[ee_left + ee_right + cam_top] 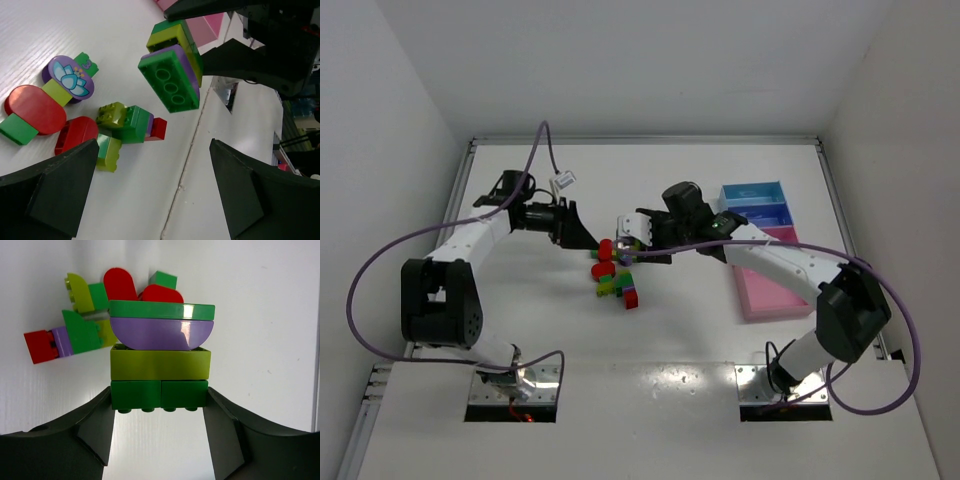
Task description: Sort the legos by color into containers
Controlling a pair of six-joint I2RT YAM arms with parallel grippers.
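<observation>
Your right pincer (159,405) had a stack (160,357) clamped between its fingers and held off the table (520,330). It gripped only the green base bricks (159,394), one finger on each end. From there the stack ran straight out along the pincer's reach: yellow-green brick, purple half-round, then a green plate (161,310) at the free end.

Your left pincer (154,150) was spread wide and had nothing in it. It faced the right one across the pile (615,278) of loose legos, which lay on the table below and between the two.

In the left wrist view the stack (172,65) hung ahead of that pincer and above its centre line, near but not touching. The hollow underside of the plate was turned towards it. So the free end pointed at your left pincer, and the stack's length lay roughly along the line joining the two pincers.

The plate's long side ran slantwise to the left fingers' closing line, not square to it. I judge you would have needed some wrist roll and a small lift before closing on the plate or the half-round.

The stack mixed three colours, so splitting it looked like the step in hand. The trays (770,290) lay well off, beyond the right arm, out of the left's easy reach.
</observation>
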